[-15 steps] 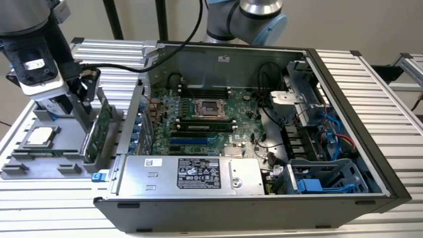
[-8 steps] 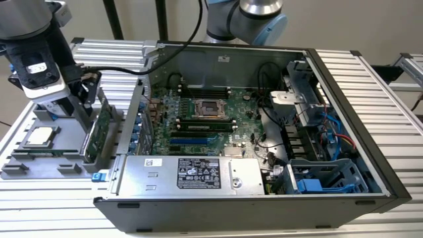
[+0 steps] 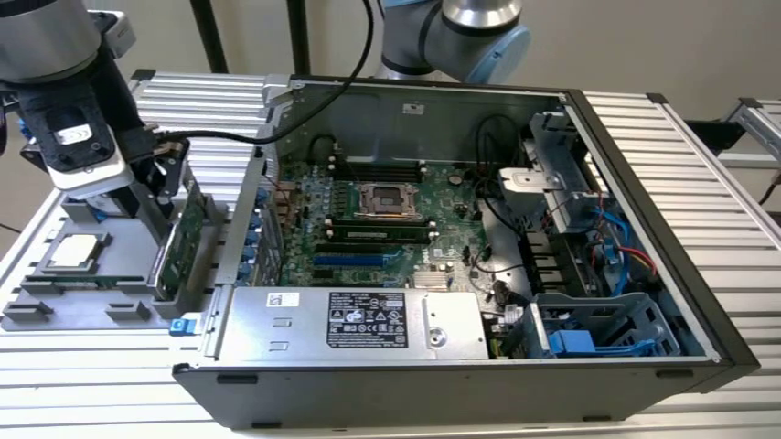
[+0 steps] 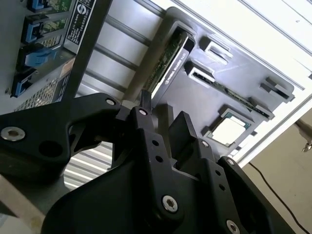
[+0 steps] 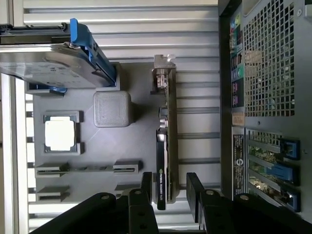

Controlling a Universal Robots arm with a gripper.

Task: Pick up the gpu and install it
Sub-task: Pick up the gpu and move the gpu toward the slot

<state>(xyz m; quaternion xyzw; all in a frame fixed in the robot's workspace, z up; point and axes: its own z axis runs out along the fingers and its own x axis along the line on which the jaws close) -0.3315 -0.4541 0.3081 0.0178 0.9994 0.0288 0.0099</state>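
Right now your fingers are spread wide, with the gpu below them, on edge in its grey tray.

An open computer case lies on a slatted table. Its motherboard is exposed, with the CPU socket near the middle and the power supply along the near wall. At the exterior view's left, just beside the case, sits a gray tray. It holds a processor, a hard drive in a blue-edged caddy, and what may be a memory stick.
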